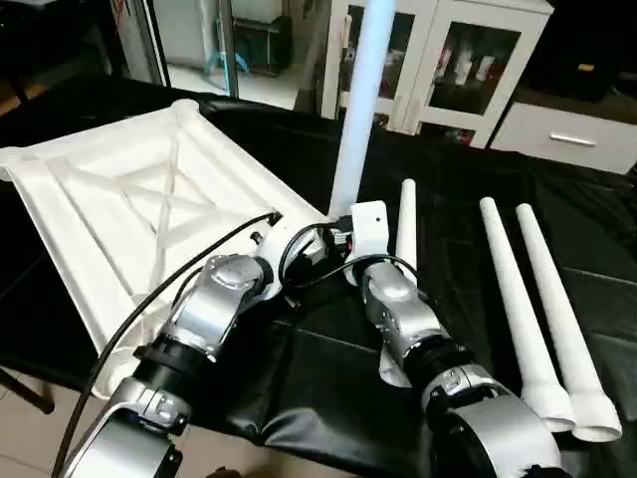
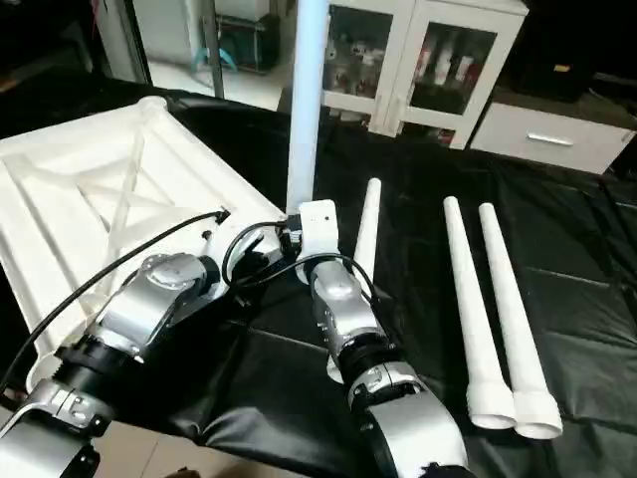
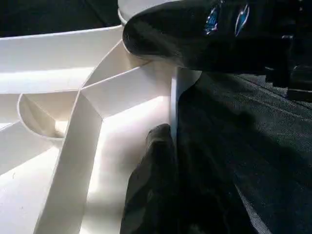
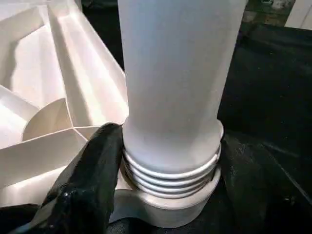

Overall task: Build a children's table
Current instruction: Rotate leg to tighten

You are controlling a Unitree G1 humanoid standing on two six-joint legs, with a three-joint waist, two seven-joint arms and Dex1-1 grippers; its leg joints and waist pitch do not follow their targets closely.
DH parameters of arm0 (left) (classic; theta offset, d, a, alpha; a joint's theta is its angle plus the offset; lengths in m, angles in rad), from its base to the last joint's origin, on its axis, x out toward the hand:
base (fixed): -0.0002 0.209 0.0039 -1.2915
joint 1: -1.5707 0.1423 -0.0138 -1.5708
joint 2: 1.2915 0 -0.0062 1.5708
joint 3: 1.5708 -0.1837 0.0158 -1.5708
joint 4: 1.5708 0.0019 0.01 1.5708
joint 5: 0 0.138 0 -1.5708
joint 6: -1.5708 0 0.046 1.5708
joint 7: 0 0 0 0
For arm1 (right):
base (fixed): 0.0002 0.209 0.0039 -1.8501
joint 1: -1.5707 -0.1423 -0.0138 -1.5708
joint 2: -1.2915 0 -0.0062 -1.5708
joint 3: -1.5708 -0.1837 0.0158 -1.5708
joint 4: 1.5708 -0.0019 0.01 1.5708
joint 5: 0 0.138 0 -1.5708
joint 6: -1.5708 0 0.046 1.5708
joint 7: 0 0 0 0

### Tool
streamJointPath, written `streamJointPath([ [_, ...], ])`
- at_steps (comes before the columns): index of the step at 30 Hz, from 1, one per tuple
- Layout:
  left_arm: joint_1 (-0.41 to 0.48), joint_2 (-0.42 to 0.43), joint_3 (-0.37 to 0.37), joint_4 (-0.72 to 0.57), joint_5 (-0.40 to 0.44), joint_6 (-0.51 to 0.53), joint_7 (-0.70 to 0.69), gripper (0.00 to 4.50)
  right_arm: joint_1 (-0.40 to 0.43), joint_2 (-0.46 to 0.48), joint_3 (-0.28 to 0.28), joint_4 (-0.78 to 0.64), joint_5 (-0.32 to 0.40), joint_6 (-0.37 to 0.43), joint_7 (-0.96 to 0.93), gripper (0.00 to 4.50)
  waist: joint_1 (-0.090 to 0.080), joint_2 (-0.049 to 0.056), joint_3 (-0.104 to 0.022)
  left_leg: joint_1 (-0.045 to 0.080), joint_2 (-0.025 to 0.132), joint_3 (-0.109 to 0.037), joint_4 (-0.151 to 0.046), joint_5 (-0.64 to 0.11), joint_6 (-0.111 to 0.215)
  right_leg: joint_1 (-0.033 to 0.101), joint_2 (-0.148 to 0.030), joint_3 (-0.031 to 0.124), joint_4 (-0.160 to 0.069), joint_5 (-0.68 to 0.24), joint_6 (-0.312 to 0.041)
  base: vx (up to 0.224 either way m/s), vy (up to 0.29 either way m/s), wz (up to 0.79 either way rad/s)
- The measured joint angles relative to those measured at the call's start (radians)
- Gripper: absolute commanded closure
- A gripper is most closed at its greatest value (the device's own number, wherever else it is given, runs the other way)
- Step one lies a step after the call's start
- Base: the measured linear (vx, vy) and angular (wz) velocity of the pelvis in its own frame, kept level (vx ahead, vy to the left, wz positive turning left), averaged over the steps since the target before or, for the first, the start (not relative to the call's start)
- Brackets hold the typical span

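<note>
A: So, where is the leg [image 4: 175, 73]?
B: It stands upright in the corner socket [image 4: 165, 209] of the upturned white board [image 1: 119, 199], its long axis straight up. The right claw [image 4: 170, 170] is clamped round its base, so the right arm is nearer.
A: And the left claw [image 3: 156, 170]?
B: Closed on the board's rim beside that corner. Threads show above the socket, so I'd judge more twisting is needed. Three spare legs [image 1: 518, 299] lie on the black tabletop [image 1: 328, 368].

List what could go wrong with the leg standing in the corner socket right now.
1. The upright leg shows threads still exposed above the corner socket; it may be only partly seated and could tip.
2. The right gripper straddles the leg base; pushing sideways could cross-thread it.
3. The tabletop overhangs the work table's edge and could shift.
</note>
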Motion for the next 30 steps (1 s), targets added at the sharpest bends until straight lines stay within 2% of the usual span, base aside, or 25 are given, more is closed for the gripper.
streamJointPath([
  [1, -0.001, 0.000, 0.000, 0.002, 0.001, -0.001, 0.000, 4.50, 0.000, 0.000, -0.004, 0.002, 0.003, -0.004, 0.011, 1.22, 0.000, 0.000, 0.000, 0.000, -0.001, 0.000, 0.000, 0.000, 0.000, 0.000, -0.001, 0.000, 0.000, 0.000, 0.000, 0.000, 0.000, 0.00],
  [4, -0.004, 0.006, 0.001, 0.009, 0.004, -0.011, 0.011, 4.50, 0.000, 0.000, -0.014, 0.006, 0.010, -0.012, 0.055, 1.02, -0.005, 0.000, 0.001, -0.001, -0.002, 0.000, 0.000, 0.001, 0.002, 0.000, -0.002, 0.000, 0.000, 0.000, 0.001, 0.000, 0.000, 0.00],
  [7, -0.014, 0.012, 0.017, 0.032, 0.007, -0.025, 0.043, 4.50, 0.000, 0.000, -0.013, 0.007, 0.017, -0.012, 0.083, 0.66, -0.018, 0.000, 0.001, -0.002, -0.002, 0.000, 0.000, 0.001, 0.002, -0.003, -0.002, 0.000, 0.000, 0.001, 0.001, 0.000, 0.000, 0.00],
  [11, -0.021, 0.009, 0.022, 0.055, 0.018, -0.059, 0.045, 4.50, 0.028, -0.008, -0.008, -0.052, 0.011, -0.012, 0.084, 0.62, -0.019, 0.001, 0.001, -0.002, -0.002, 0.000, -0.002, 0.001, 0.002, -0.003, 0.000, -0.002, -0.001, 0.001, 0.002, 0.000, 0.000, 0.00],
  [14, -0.036, -0.011, 0.033, 0.105, 0.020, -0.119, 0.067, 4.50, 0.086, -0.037, 0.019, -0.183, 0.002, 0.005, 0.109, 0.62, -0.013, 0.001, 0.001, -0.002, -0.002, 0.000, -0.002, 0.001, 0.002, -0.003, 0.000, -0.002, -0.002, 0.001, 0.002, 0.000, 0.000, 0.00],
  [15, -0.036, -0.018, 0.049, 0.116, 0.011, -0.137, 0.071, 4.05, 0.107, -0.050, 0.020, -0.236, 0.003, 0.015, 0.124, 0.61, -0.012, 0.001, 0.002, -0.003, -0.002, 0.000, -0.002, 0.002, 0.003, -0.003, 0.000, -0.002, -0.002, 0.001, 0.002, 0.000, 0.000, 0.00],
  [17, -0.033, -0.046, 0.101, 0.122, -0.035, -0.177, 0.091, 3.94, 0.143, -0.072, 0.019, -0.323, 0.007, 0.036, 0.152, 0.61, -0.006, -0.003, 0.004, -0.005, -0.001, 0.000, -0.002, 0.002, 0.004, -0.004, 0.000, -0.003, -0.003, 0.001, 0.002, 0.000, 0.000, 0.00],
  [18, -0.035, -0.057, 0.130, 0.109, -0.060, -0.207, 0.110, 3.87, 0.148, -0.077, 0.018, -0.342, 0.008, 0.046, 0.163, 0.61, -0.005, -0.006, 0.006, -0.006, -0.001, 0.000, -0.001, 0.003, 0.004, -0.004, 0.000, -0.003, -0.003, 0.001, 0.002, 0.000, 0.000, 0.00],
  [20, -0.049, -0.062, 0.137, 0.084, -0.071, -0.235, 0.123, 3.57, 0.159, -0.085, 0.018, -0.385, 0.011, 0.060, 0.176, 0.61, -0.006, -0.007, 0.005, -0.006, 0.000, 0.000, -0.001, 0.002, 0.005, -0.004, 0.000, -0.003, -0.005, 0.001, 0.002, 0.000, 0.000, 0.00],
  [23, -0.053, -0.054, 0.162, 0.000, -0.084, -0.257, 0.133, 3.39, 0.229, -0.094, 0.032, -0.542, 0.033, 0.122, 0.209, 0.61, -0.007, -0.007, 0.006, -0.006, 0.001, 0.000, -0.003, 0.002, 0.005, -0.004, 0.002, -0.003, -0.006, 0.001, 0.002, 0.000, 0.000, 0.00],
  [26, -0.038, -0.005, 0.200, -0.088, -0.104, -0.241, 0.114, 3.27, 0.270, -0.121, 0.036, -0.657, 0.057, 0.179, 0.234, 0.61, -0.011, -0.004, 0.007, -0.005, 0.002, 0.000, -0.003, 0.002, 0.005, -0.004, 0.004, -0.003, -0.006, 0.001, 0.002, 0.000, 0.000, 0.00],
  [30, 0.060, 0.126, 0.252, -0.259, -0.134, -0.168, 0.045, 3.27, 0.332, -0.157, 0.077, -0.806, 0.062, 0.249, 0.301, 0.61, -0.022, 0.004, 0.010, -0.002, 0.003, -0.001, -0.004, 0.002, 0.004, -0.003, 0.007, -0.003, -0.005, 0.000, 0.002, 0.000, 0.000, 0.00],
])
